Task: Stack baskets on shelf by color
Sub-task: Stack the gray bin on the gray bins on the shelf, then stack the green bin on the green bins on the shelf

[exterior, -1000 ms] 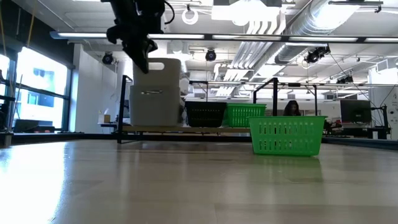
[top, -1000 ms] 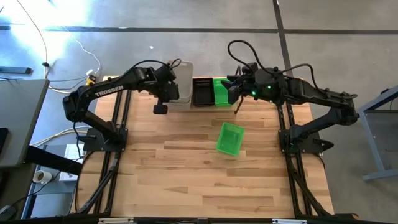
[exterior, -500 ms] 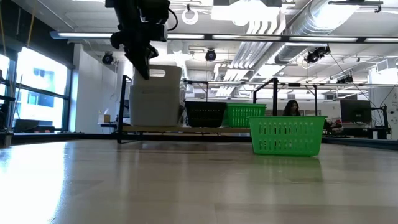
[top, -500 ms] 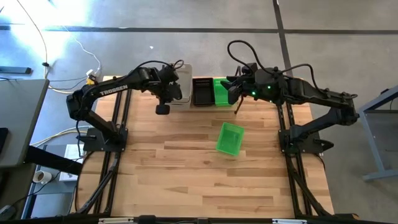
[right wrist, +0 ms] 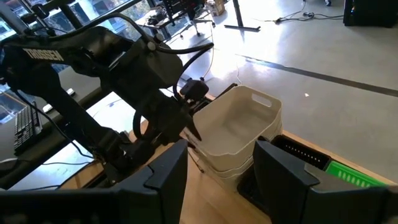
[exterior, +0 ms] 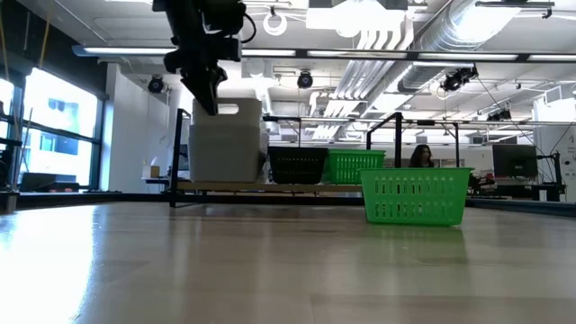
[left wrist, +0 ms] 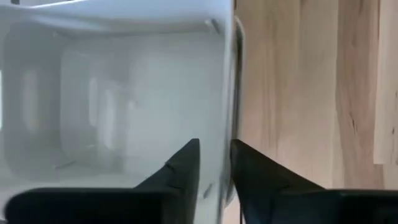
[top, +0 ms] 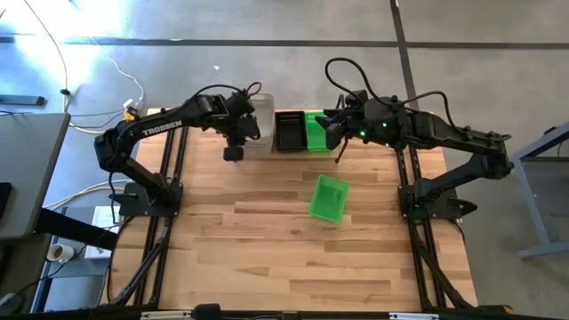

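— Left gripper (left wrist: 214,163) first: what is it on?

— Its two dark fingers (left wrist: 180,168) stand loosely astride the near wall of the top whitish basket (top: 259,117), one finger inside and one outside. In the low view that gripper (exterior: 205,90) comes down from above onto the basket's rim.

— Anything inside that basket?

— Nothing shows in it; the left wrist view looks into a bare translucent hollow. From the right wrist view it sits nested on other whitish baskets (right wrist: 239,134), forming a stack at the left end of the shelf (exterior: 270,187).

— And next along the shelf?

— Just beside the whitish stack is the black perforated stack (top: 289,130), and touching its right side the green stack on the shelf (top: 316,130). In the low view the black (exterior: 298,165) and green (exterior: 354,166) ones stand lower than the white stack (exterior: 225,142).

— Where is the right gripper?

— The right gripper (top: 336,133) hovers at the shelf's right end, over the green stack. Its fingers (right wrist: 286,171) are spread apart and hold nothing.

— Any basket off the shelf?

— One loose green basket (top: 329,197) stands upright on the wooden tabletop (top: 267,249), well apart from the shelf and right of the middle. It looks empty from above.
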